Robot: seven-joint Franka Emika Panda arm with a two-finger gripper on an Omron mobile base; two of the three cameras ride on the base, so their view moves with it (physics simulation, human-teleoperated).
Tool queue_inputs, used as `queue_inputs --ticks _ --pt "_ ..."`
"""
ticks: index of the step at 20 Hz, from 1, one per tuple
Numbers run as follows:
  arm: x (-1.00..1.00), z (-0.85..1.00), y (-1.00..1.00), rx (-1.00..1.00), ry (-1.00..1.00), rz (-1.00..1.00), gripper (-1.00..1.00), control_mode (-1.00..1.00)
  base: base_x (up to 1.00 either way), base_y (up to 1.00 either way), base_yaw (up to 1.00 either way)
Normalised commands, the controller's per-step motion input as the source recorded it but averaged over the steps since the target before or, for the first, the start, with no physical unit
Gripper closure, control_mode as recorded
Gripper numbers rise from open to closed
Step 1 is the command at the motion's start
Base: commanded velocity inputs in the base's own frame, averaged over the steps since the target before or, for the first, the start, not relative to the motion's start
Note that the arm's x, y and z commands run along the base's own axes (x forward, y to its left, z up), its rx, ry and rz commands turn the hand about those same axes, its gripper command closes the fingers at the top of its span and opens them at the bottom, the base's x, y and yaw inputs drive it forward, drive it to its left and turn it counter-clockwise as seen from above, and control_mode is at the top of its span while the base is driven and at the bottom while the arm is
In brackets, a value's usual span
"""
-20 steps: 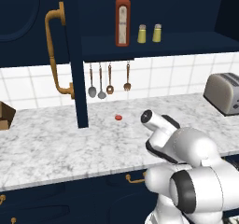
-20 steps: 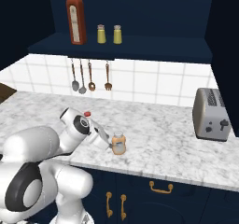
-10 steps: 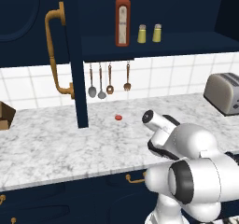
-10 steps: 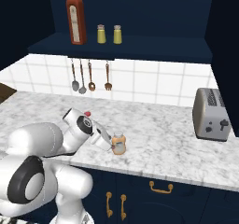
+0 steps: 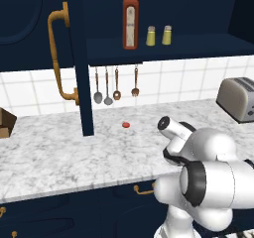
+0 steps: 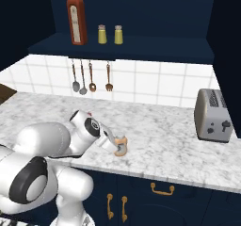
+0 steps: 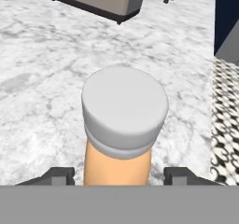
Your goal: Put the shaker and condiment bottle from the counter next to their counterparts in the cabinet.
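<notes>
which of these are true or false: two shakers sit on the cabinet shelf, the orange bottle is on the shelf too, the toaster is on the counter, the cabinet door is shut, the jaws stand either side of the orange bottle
1. Two shakers stand on the cabinet shelf beside the red bottle. True.
2. The orange bottle is on the shelf too. False: it stands on the counter, near the front edge.
3. The toaster is on the counter. True.
4. The cabinet door is shut. False: it is swung open, showing the shelf.
5. The jaws of the gripper stand either side of the orange bottle. True: the hand view shows a finger on each side; whether they press it I cannot tell.
</notes>
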Motion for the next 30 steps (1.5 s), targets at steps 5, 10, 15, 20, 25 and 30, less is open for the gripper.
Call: queue_inputs --ticks 5,10,15,20,25,30 --pt "-0.22 0.38 -0.17 0.06 -0.16 0.0 1.0 -1.0 0.0 0.0 0.0" --pt "-0.78 0.78 -0.09 0.09 -0.15 0.0 1.0 -1.0 0.0 0.0 0.0" --pt "-0.74 0.84 -0.06 0.11 -0.07 0.0 1.0 -1.0 0.0 0.0 0.0" --pt "-0.73 0.71 -0.05 0.08 -0.07 0.0 1.0 -1.0 0.0 0.0 0.0" --pt "-0.56 0.96 0.12 0.02 -0.1 0.05 1.0 -1.0 0.0 0.0 0.0" --pt "-0.1 1.0 0.42 -0.16 -0.13 0.22 1.0 -1.0 0.0 0.0 0.0"
